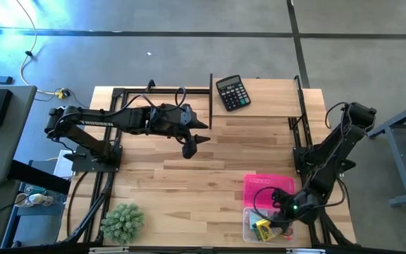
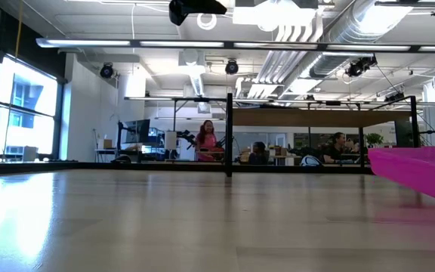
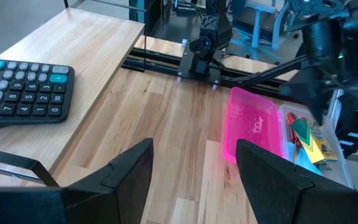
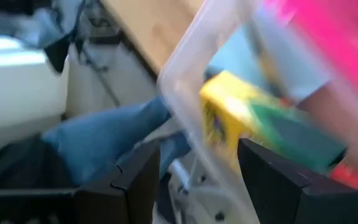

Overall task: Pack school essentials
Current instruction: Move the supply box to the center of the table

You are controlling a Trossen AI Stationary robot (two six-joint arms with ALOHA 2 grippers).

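A clear plastic box [image 1: 259,227] sits at the table's near right corner. It holds a yellow-green item [image 1: 261,226] and red and orange stationery [image 3: 296,135]. A pink lid [image 1: 266,186] lies just beyond the box, partly over its far side. My right gripper [image 1: 282,212] is above the box's right side and open. In the right wrist view its fingers stand above the clear wall [image 4: 188,106], with the yellow-green item [image 4: 229,115] close ahead. My left gripper [image 1: 191,147] hangs open above the table's middle, touching nothing. My right gripper [image 4: 197,149] is open above the clear box, coming from the table's right side and above. Whether either finger touches the wall, I cannot tell.
A black calculator [image 1: 232,92] lies on the raised far shelf. A green spiky plant [image 1: 123,221] stands at the near left corner. A black frame [image 1: 211,99] runs along the far side. Bare wood [image 1: 182,190] spans the middle. People sit in the room behind [image 2: 206,140].
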